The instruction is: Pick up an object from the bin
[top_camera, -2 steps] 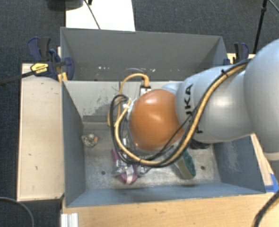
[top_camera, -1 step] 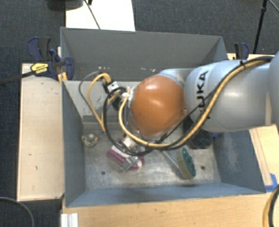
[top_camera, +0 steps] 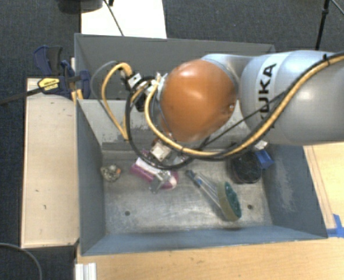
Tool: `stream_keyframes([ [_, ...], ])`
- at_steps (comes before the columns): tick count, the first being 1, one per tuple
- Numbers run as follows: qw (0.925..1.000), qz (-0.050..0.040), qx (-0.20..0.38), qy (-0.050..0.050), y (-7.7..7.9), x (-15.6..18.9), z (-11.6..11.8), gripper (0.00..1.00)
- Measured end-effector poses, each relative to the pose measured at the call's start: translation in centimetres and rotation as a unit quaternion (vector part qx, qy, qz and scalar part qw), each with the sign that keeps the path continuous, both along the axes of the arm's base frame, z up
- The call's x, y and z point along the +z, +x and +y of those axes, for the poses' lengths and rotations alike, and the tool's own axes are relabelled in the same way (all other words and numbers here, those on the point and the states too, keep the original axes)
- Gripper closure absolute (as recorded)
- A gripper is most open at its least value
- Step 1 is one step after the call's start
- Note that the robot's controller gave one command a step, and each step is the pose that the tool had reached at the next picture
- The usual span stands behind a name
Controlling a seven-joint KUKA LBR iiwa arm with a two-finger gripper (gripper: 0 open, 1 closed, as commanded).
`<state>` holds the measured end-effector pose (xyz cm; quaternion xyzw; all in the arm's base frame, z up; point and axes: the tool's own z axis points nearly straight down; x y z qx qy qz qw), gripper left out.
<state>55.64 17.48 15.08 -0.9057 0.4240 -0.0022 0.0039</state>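
My gripper (top_camera: 160, 156) reaches down below the arm's orange dome to the bin floor, left of the middle. Right under it lies a small pink and magenta object (top_camera: 143, 170), and the gripper's lower end rests on or against it. A grey crumpled lump (top_camera: 109, 172) sits further left, apart from the gripper. To the right lies a long brush with a clear handle and a green head (top_camera: 220, 196), pointing diagonally toward the front right.
A black round object (top_camera: 245, 168) with a blue piece (top_camera: 264, 158) beside it lies at the right, under the arm. The arm and its cables cover the back half of the bin. Bare floor shows along the front.
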Motion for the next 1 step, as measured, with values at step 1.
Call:
stream_keyframes([
  [1, 1.0, 0.0002, 0.007, -0.001, 0.06, 9.45, 0.29, 1.0],
])
